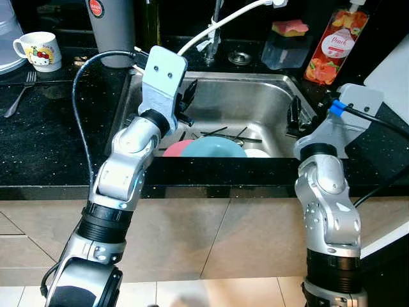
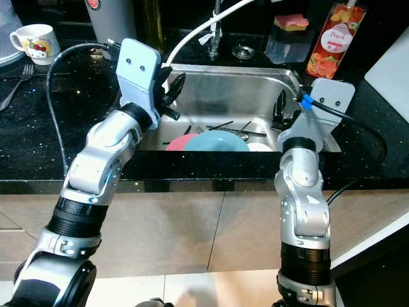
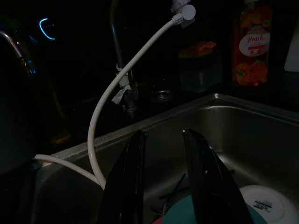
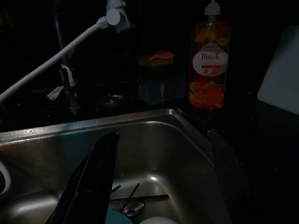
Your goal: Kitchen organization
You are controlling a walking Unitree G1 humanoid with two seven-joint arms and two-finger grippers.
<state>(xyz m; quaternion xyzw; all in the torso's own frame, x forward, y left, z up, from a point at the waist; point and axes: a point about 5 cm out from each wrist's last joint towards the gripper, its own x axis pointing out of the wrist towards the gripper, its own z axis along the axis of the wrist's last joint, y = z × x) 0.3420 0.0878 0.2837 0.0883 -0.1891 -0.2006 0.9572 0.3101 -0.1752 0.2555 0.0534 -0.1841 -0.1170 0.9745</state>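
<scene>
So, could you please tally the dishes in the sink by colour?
Blue plate: 1
Pink plate: 1
White dish: 1
Total: 3

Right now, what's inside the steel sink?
A teal plate overlapping a pink plate, a white dish, and dark utensils behind. Whatever lies under the plates is covered.

A black speckled worktop (image 1: 45,147) ran across the room, with beige cabinet fronts (image 1: 211,236) below it and a pale tiled floor (image 1: 211,294) underneath. The back was dark.
</scene>
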